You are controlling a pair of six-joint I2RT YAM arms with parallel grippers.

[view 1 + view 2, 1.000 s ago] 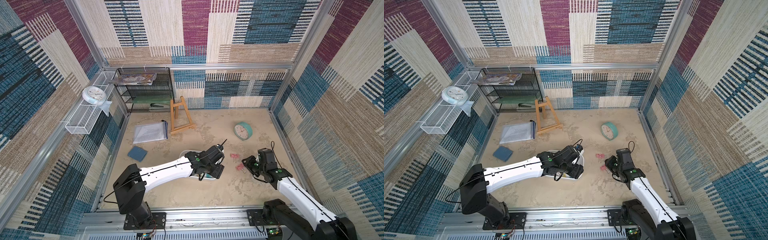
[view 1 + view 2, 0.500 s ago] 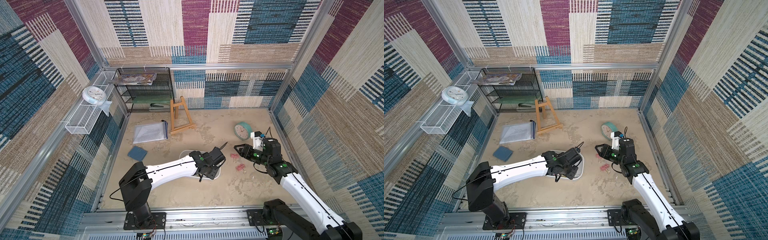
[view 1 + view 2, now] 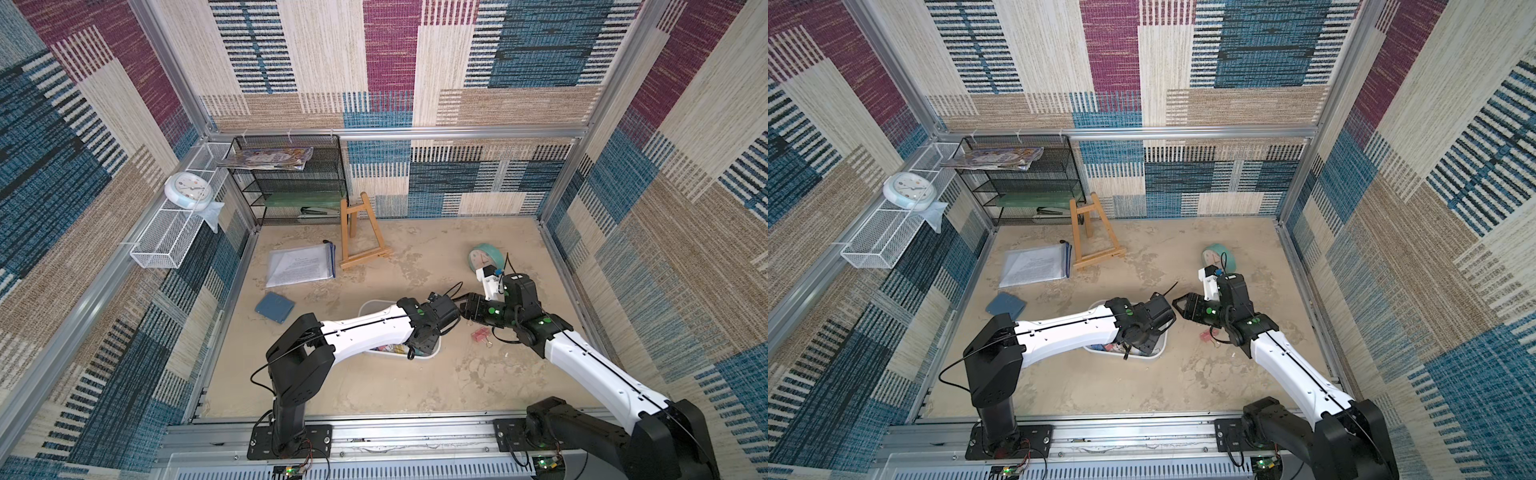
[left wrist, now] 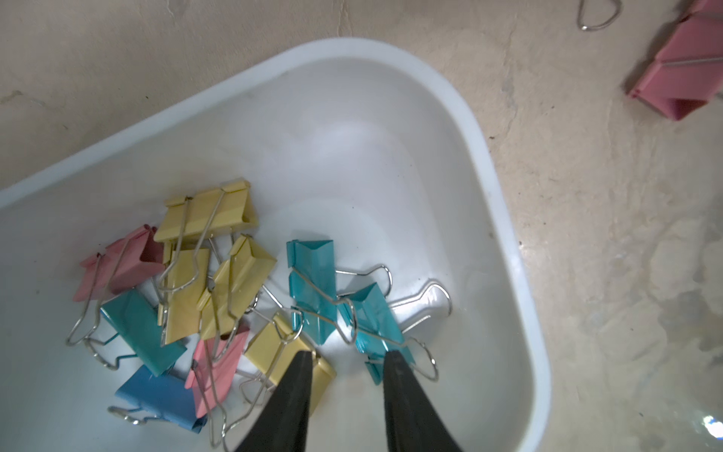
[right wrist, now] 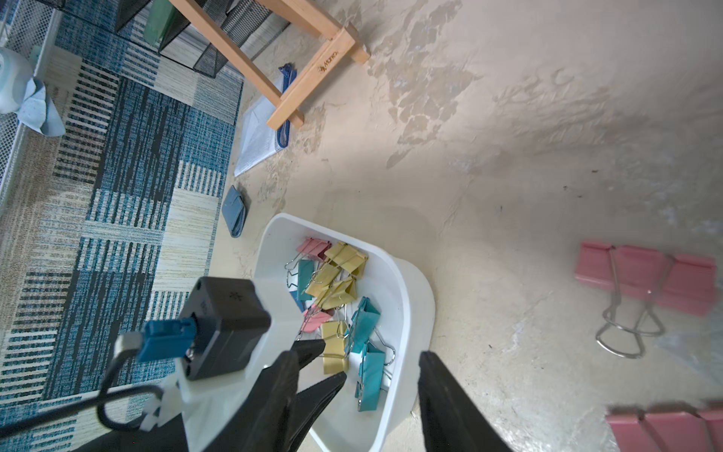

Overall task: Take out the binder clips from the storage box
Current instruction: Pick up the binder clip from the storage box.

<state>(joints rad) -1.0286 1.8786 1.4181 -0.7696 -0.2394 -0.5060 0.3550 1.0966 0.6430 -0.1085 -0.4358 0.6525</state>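
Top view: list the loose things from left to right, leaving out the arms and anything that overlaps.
Left to right: white clock → dark-blue pad → storage box → pink binder clip.

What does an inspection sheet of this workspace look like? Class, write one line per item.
Surface: beige table, stained and worn.
Job's things: white tub holds a heap of coloured clips; two pink clips lie outside on the table.
Clutter: easel, teal clock, folder, blue pad.
Pincers: left pincer open inside the tub; right pincer open, empty, near the tub.
Cables: black cable loops off the left wrist camera.
Surroundings: black rack, wire basket with white clock, patterned walls.
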